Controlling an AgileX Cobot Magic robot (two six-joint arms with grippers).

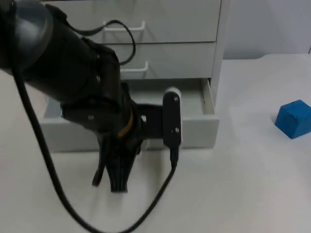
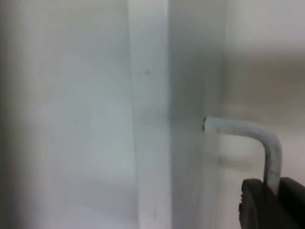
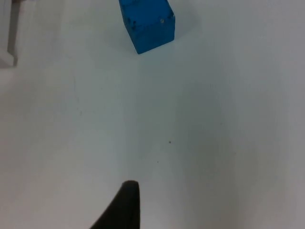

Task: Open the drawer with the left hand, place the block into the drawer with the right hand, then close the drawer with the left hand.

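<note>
Blue block (image 1: pixel 294 119) lies on table; left gripper (image 1: pixel 112 180) grips drawer handle (image 2: pixel 259 138).

White table top (image 1: pixel 233 194) runs under and out to every side of the left gripper (image 1: pixel 109 182), matte, plain, evenly lit with only soft, faint shadows on it. Beyond the gripper stands a white drawer cabinet (image 1: pixel 217 43), with its upper two fronts flush, each with a thin white bar handle. Past the cabinet and off to the gripper's far right, the table ends at a pale grey partition wall (image 1: pixel 272 24), flat and unmarked; the table edge curves where it meets the wall, and no window or floor is in view.
</note>
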